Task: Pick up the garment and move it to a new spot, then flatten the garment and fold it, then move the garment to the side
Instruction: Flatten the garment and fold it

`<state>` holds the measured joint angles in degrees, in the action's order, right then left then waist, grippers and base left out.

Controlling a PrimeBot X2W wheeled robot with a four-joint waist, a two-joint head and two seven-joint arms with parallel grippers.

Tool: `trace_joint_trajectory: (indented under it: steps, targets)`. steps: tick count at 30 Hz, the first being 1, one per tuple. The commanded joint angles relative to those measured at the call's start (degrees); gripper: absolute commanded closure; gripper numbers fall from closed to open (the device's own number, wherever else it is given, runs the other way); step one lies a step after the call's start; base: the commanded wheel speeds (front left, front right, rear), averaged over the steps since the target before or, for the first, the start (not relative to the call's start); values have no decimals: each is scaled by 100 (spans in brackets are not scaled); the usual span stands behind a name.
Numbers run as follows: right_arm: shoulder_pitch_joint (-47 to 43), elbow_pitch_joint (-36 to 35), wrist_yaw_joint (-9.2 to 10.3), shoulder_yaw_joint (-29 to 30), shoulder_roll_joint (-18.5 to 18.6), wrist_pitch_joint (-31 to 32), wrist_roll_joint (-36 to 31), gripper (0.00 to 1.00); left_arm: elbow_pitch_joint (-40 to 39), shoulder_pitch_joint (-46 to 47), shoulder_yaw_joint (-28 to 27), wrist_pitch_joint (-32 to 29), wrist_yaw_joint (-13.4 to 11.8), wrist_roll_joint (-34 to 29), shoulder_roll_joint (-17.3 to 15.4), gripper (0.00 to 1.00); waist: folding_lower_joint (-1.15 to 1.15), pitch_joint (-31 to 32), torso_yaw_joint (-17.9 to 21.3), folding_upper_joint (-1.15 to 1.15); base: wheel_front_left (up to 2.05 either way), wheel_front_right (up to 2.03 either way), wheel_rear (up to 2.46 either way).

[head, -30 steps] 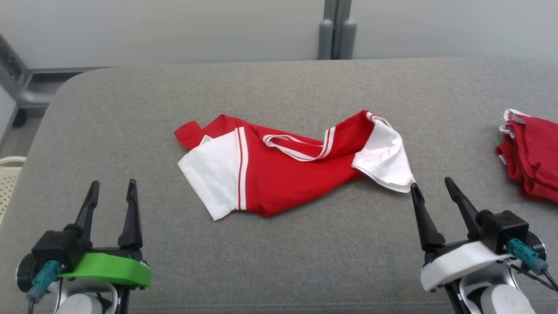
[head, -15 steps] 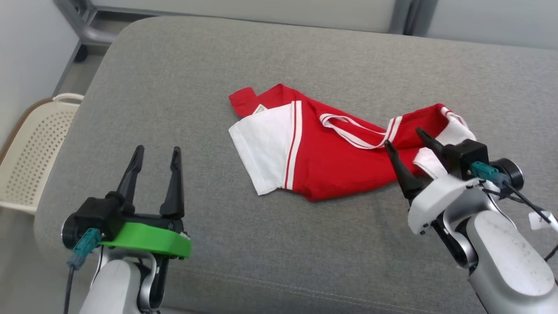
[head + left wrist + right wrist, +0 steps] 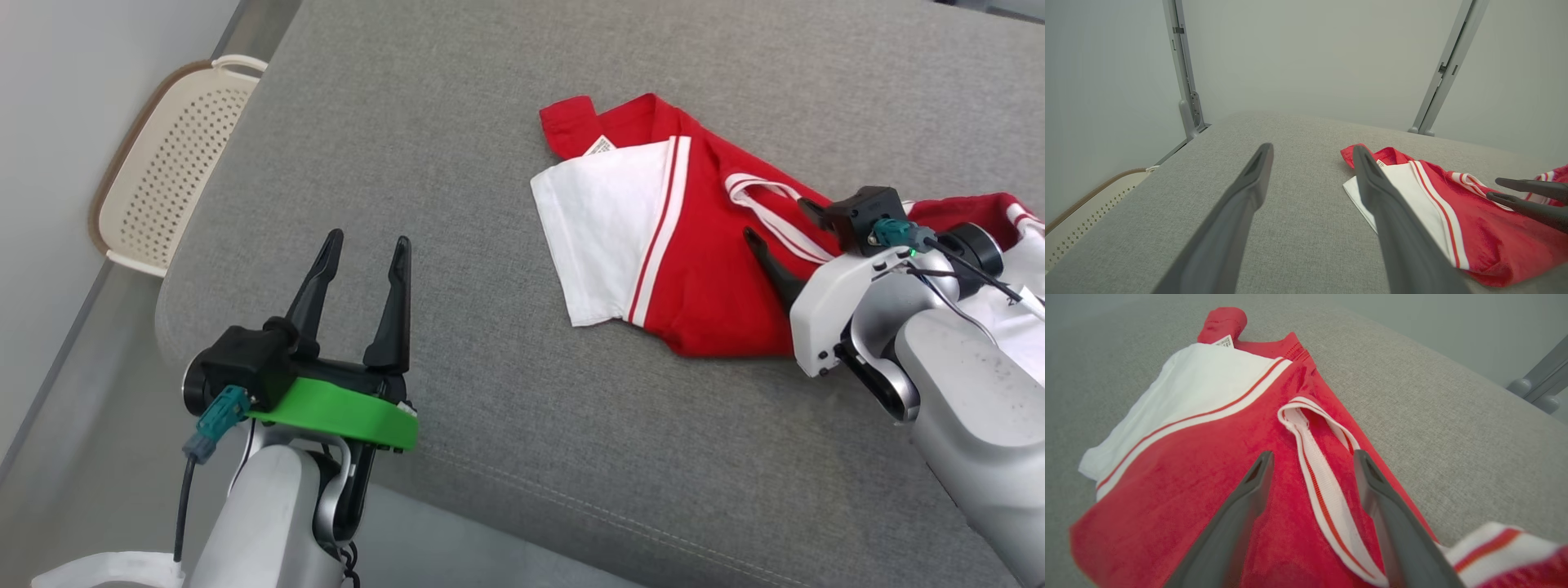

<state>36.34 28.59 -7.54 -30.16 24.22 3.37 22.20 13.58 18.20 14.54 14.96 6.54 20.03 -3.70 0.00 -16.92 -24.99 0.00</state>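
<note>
Garment (image 3: 702, 269) lies crumpled well in from the cushion's (image 3: 424, 122) left edge, right gripper (image 3: 1313, 454) gaping empty above it, collar band (image 3: 1321, 490) between its jaws in the wrist view, left gripper (image 3: 368, 239) open, empty, over the front-left corner.

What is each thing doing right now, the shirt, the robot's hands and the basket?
Red and white T-shirt: crumpled, unfolded, lying on the grey fabric cushion.
Left gripper: open, empty, above bare cushion.
Right gripper: open, fingers either side of the shirt's striped collar, not gripping.
Cream perforated plastic basket: on the floor beside the cushion.
</note>
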Motion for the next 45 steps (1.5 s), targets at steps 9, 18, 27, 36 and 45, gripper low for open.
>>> trace_joint_trajectory:
  steps: [9,18,27,36,45]
  targets:
    - [574,615,10,-435,-5,-272,247,100,69,201,33,14,67,-67,75,0,0,-420,-326,0,0,0,0]
    - [419,270,10,-152,-96,-964,454,100,24,131,-86,15,74,-108,74,0,0,-313,52,0,0,0,0]
    - [-639,-982,10,845,-158,-1085,345,100,12,59,-360,15,87,-378,44,0,0,-170,761,0,0,0,0]
    - [-1826,-1912,10,2276,-686,-983,89,100,49,-10,-463,14,97,-503,-109,0,0,-17,1321,0,0,0,0]
    - [-2593,-2379,10,3161,-1205,-1051,-55,100,84,-106,-528,15,96,-519,-249,0,0,11,1729,0,0,0,0]
